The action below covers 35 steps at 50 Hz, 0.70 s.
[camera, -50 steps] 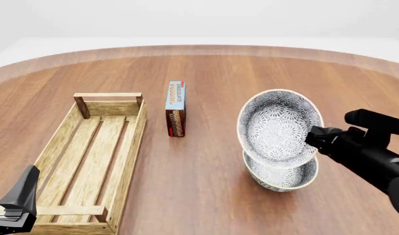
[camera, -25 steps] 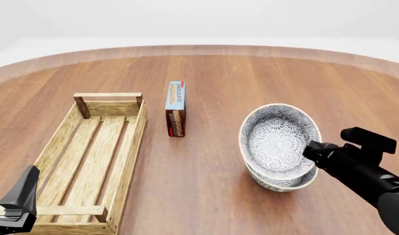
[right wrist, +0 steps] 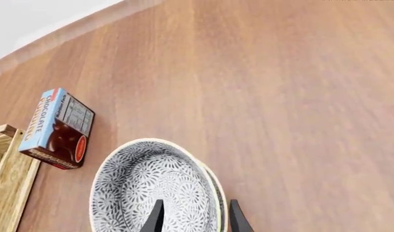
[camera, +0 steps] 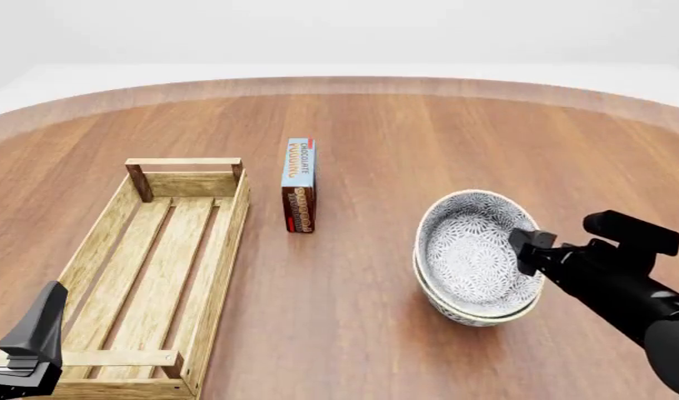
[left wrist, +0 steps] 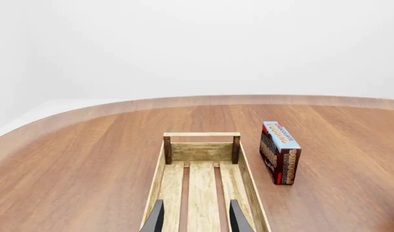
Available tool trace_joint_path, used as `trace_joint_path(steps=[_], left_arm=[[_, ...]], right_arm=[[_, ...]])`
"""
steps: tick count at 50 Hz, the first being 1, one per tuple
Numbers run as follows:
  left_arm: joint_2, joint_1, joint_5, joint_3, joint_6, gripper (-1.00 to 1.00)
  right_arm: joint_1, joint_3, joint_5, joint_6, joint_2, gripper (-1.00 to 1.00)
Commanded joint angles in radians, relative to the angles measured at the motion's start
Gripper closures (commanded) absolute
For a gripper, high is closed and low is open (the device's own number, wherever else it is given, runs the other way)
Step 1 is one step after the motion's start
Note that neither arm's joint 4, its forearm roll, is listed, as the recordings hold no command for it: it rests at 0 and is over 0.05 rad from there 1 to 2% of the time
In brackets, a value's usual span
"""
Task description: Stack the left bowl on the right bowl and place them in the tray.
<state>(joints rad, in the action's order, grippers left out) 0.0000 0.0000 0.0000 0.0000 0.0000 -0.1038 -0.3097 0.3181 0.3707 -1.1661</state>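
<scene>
bowls (camera: 472,254): 2 | tray (camera: 222,242): 1 | chocolate box (camera: 299,185): 1

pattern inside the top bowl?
Grey-and-white speckled pattern with a cream rim on the top bowl; clearest in the right wrist view.

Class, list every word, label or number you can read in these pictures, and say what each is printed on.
"CHOCOLATE": on the blue top face of the chocolate box, clearest in the right wrist view.
A second line of larger letters beneath it: too blurred to read.
The panel of fine print on the box's blue face: too small to read.
Nothing else carries text.
</scene>
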Motion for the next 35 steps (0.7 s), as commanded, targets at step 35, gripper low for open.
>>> trace_joint_path(steps=[35], left_arm=[[0.0, 0.0, 0.0, 0.0, 0.0, -1.0]], right_arm=[[0.092, -0.006, -0.13, -0.171, 0.012, -1.0]])
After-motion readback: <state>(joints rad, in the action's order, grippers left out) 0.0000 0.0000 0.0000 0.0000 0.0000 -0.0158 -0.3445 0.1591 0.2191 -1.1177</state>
